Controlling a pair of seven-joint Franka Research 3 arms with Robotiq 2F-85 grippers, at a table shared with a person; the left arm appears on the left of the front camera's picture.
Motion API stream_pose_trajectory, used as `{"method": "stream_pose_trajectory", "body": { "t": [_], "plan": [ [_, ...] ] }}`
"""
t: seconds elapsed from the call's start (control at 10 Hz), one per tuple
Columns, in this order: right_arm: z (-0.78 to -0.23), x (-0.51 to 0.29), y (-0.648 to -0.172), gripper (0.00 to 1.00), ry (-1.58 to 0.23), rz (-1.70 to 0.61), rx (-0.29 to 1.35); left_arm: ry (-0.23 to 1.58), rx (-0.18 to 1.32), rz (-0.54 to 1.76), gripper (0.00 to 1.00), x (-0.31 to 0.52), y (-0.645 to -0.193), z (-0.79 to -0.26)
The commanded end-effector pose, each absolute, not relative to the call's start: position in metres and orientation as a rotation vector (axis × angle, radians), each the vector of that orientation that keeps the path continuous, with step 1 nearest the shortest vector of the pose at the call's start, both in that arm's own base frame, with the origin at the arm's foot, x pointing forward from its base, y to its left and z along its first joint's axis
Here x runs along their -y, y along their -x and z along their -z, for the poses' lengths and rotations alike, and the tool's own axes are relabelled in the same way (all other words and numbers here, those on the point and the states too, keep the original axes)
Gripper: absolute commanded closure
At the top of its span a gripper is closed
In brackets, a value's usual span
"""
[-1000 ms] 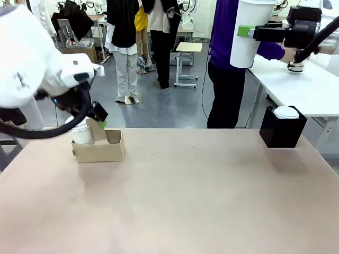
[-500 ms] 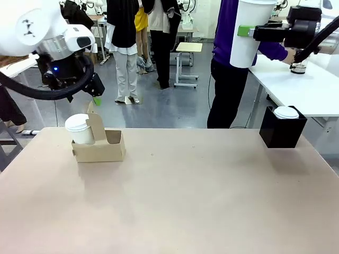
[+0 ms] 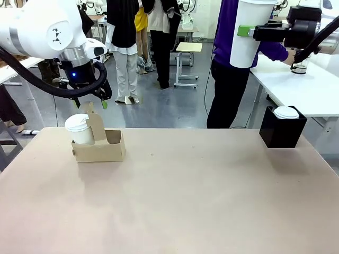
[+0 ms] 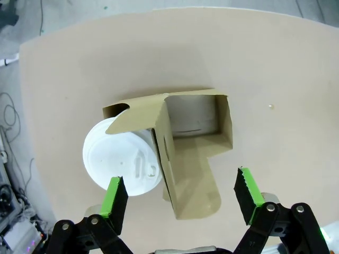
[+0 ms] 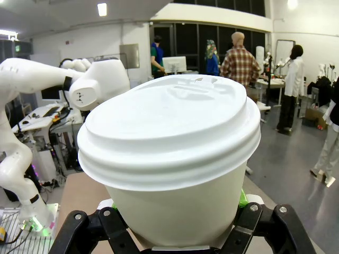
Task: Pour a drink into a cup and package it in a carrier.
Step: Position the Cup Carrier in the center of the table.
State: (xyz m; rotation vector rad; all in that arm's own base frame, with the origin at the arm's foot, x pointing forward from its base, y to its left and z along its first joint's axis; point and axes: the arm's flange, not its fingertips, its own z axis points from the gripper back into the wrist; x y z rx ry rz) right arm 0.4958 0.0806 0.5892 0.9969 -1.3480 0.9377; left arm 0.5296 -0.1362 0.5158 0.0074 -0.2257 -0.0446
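Brown carrier (image 3: pixel 108 151) is holding a lidded cup (image 3: pixel 78 127) (in its left slot); left jaws are hovering wide above it, right jaws are gripping a second cup (image 3: pixel 248 37) far right.

Here we are in a robotics lab, a big open hall. Upper left of the front view, a white jointed robot arm (image 3: pixel 47 32) hangs over a bare beige tabletop (image 3: pixel 185 196). Behind it lie smooth grey floor (image 3: pixel 180 106) and a white workbench (image 3: pixel 312 90) at right, with standing people (image 3: pixel 123 32) along the top. The right wrist view shows bright ceiling lights (image 5: pixel 101 9) upper left and tall dark windows (image 5: pixel 196 39) top centre. Thin loose cables (image 4: pixel 6 106) trail down the left wrist view's left edge.
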Motion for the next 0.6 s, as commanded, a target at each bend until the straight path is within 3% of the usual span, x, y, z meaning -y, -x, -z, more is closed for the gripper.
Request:
{"method": "stream_pose_trajectory", "body": {
  "t": [0.0,0.1,0.2,0.4,0.5],
  "plan": [
    [-0.5932,-0.0822,-0.4946,0.20,-0.992,-0.943,1.352,-0.030,0.228,-0.006,0.00,0.1347,-0.5339,-0.5164],
    [-0.5932,-0.0822,-0.4946,0.20,-0.992,-0.943,1.352,-0.040,0.233,-0.024,0.19,0.1318,-0.5353,-0.5139],
    [-0.5932,-0.0822,-0.4946,0.20,-0.992,-0.943,1.352,-0.053,0.237,-0.034,0.60,0.1309,-0.5362,-0.5110],
    [-0.5932,-0.0822,-0.4946,0.20,-0.992,-0.943,1.352,-0.048,0.238,-0.035,1.00,0.1318,-0.5356,-0.5090],
    [-0.5932,-0.0822,-0.4946,0.20,-0.992,-0.943,1.352,-0.051,0.240,-0.029,1.00,0.1297,-0.5363,-0.5087]
  ]
}}
